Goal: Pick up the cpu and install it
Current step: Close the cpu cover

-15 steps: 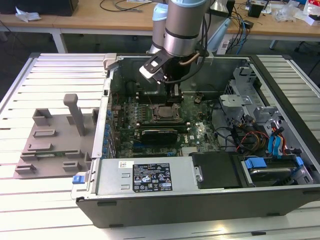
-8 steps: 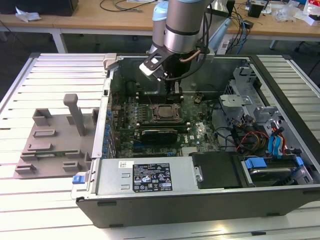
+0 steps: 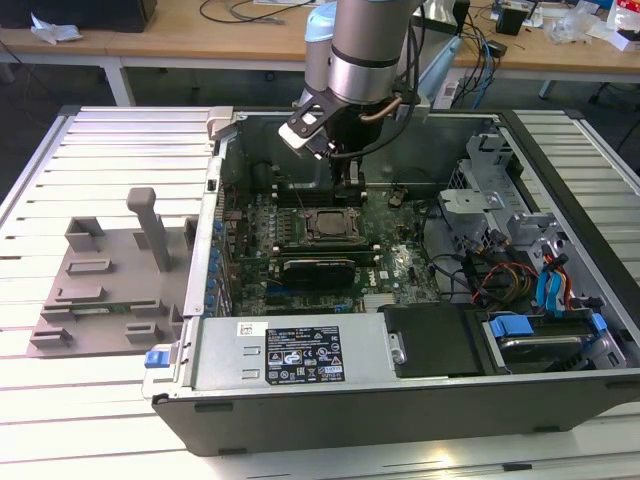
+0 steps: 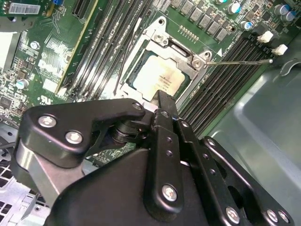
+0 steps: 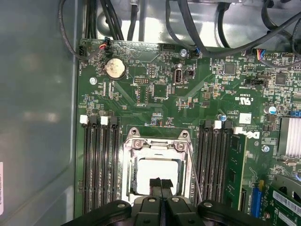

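1. One silver-and-grey robot arm (image 3: 365,50) reaches down, in the exterior view, into an open black desktop computer case (image 3: 590,270) that lies on a white slatted metal table (image 3: 100,150).
2. The arm's black gripper (image 3: 350,190) hangs just above the dark square metal-framed socket (image 3: 325,225) on the green motherboard (image 3: 400,265).
3. A long grey box with a black-and-white label (image 3: 300,350) lies along the case edge nearest the camera. A grey moulded plastic fixture (image 3: 100,280) sits on the table at the exterior view's left, beside the case.
4. In the second wrist view, the silvery-white flat square cpu (image 4: 157,77) lies flat inside the socket (image 4: 155,33), with the metal frame around it.
5. The gripper (image 4: 162,96) has its fingers (image 4: 164,122) clenched against each other with nothing between them. The tips sit over the edge of the cpu; whether they touch it cannot be told.
6. A thin steel wire lever (image 4: 240,61) lies across the black memory slots (image 4: 225,75) beside the socket.
7. In the first wrist view, the cpu (image 5: 150,169) is seated level in the socket (image 5: 155,146) and shows as a bright square.
8. The two fingertips of the gripper (image 5: 160,182) meet in a closed pair over the cpu edge nearest the camera.
9. Memory slots (image 5: 101,165) flank the socket on both sides, and the wire lever (image 5: 194,174) runs along one side of the frame.
10. A round silver coin cell battery (image 5: 114,68) sits on the motherboard (image 5: 188,103), well apart from the socket.
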Robot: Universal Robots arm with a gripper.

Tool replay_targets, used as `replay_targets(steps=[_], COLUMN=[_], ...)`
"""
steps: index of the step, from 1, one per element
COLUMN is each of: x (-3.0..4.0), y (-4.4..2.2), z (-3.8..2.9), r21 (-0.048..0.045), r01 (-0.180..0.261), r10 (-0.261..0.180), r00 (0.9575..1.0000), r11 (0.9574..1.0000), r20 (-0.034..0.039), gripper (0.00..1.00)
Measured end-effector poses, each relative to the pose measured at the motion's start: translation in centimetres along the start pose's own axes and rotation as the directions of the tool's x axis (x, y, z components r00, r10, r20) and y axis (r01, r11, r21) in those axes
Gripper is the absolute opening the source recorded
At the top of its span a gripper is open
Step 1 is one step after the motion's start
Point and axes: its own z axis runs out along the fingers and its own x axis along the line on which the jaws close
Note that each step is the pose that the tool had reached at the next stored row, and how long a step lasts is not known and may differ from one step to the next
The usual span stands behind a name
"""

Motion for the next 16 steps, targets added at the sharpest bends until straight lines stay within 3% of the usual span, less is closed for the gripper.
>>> replay_targets(steps=[6, 16], x=[-0.01, -0.04], y=[-0.02, -0.1], z=[-0.43, -1.98], r21=[0.0, 0.0], r01=[0.0, 0.0], r10=[0.0, 0.0], r00=[1.0, 1.0], r11=[1.0, 1.0], r20=[0.0, 0.0], gripper=[0.11, 0.11])
